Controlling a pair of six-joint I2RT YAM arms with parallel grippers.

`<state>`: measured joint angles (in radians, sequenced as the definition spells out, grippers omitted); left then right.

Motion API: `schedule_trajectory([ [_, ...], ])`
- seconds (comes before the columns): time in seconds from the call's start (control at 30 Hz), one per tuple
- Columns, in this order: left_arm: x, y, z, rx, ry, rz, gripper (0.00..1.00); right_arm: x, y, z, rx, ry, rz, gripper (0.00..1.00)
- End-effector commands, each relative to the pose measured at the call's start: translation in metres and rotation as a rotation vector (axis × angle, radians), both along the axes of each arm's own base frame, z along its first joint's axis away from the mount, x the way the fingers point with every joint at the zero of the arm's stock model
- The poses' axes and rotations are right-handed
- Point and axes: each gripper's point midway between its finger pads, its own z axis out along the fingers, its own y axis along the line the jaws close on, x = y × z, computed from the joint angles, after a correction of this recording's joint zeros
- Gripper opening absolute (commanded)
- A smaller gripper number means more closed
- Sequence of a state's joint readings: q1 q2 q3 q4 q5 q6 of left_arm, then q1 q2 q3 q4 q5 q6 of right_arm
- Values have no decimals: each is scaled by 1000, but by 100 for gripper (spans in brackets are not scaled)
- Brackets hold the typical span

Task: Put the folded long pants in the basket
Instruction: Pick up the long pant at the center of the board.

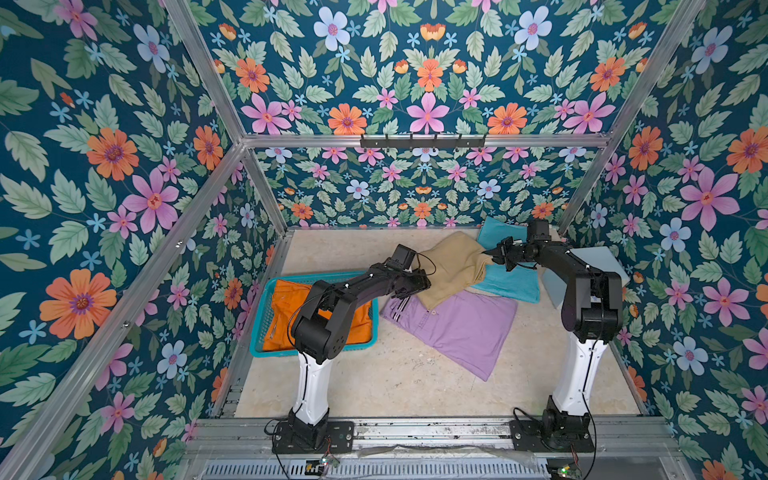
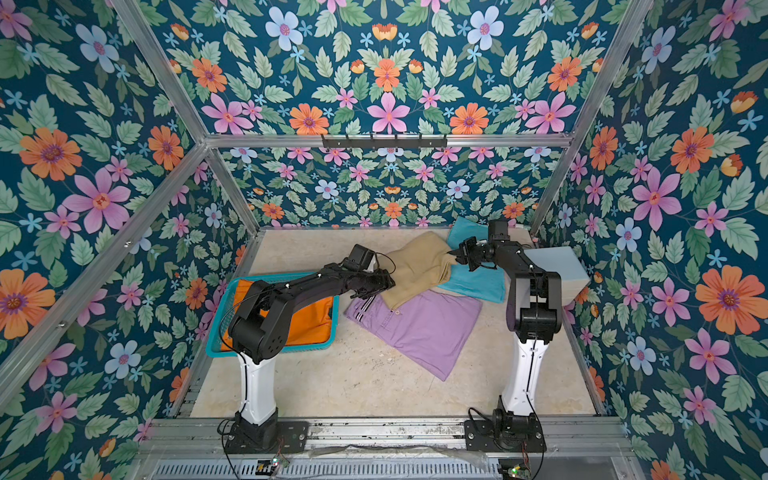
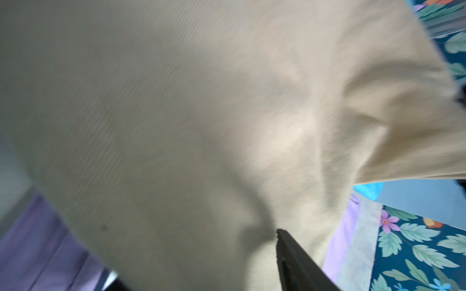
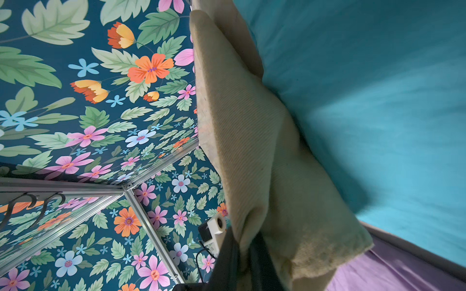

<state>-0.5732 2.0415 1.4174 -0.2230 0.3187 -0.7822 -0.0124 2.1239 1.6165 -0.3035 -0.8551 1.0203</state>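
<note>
The right gripper (image 1: 491, 256) is pressed together on a corner of the tan pants (image 1: 453, 266) - the right wrist view shows its dark fingers (image 4: 228, 254) pinching a puckered fold of the cloth. The left gripper (image 1: 417, 286) sits at the opposite edge of the same pair. Its wrist view shows only one finger (image 3: 297, 262) against the tan cloth, so whether it is spread or clamped cannot be told.

The tan pants drape over the turquoise pants (image 1: 511, 282) and overlap the far edge of the lilac pants (image 1: 465, 328). The orange pants (image 1: 282, 316) lie inside the basket (image 1: 262, 320), which stands at the table's left edge - a narrow bare strip separates it from the lilac pair. The table (image 1: 395, 382) is bare nearer the arm bases. A pale blue box (image 2: 561, 266) stands against the right wall.
</note>
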Motion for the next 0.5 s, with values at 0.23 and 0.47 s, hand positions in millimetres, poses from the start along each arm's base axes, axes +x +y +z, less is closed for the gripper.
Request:
schedule_trajectory([
  [0.23, 8, -1, -17, -12, -8, 9, 68, -5, 1, 2, -7, -4, 16, 0],
  [0.47, 18, -6, -3, -45, -57, 13, 48, -8, 0, -2, -12, 4, 18, 0],
])
